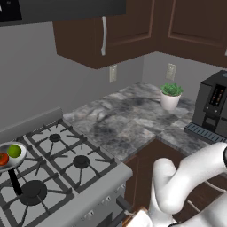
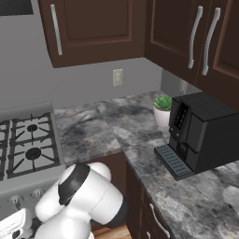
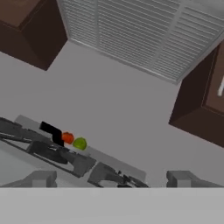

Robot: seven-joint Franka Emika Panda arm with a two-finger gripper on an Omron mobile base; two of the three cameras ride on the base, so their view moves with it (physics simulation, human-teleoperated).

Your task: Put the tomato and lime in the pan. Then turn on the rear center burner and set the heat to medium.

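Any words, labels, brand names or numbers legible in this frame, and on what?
None can be read.
Coffee machine: its front panel shows small red and light marks, too small and blurred to read.
Stove: no markings readable on its front.
Wall outlets: blank plates.

The pan (image 1: pixel 9 157) sits on the stove (image 1: pixel 66 177) grates at the left edge, its black handle (image 1: pixel 14 181) pointing toward the front. Inside it lie the tomato (image 1: pixel 3 158) and the lime (image 1: pixel 14 151), side by side, touching or nearly so. On the marbled bench (image 1: pixel 128 119) to the right stand a potted plant (image 1: pixel 170 95) and, near it, a black coffee machine (image 1: pixel 213 111). The white arm (image 1: pixel 186 181) bends low at lower right.
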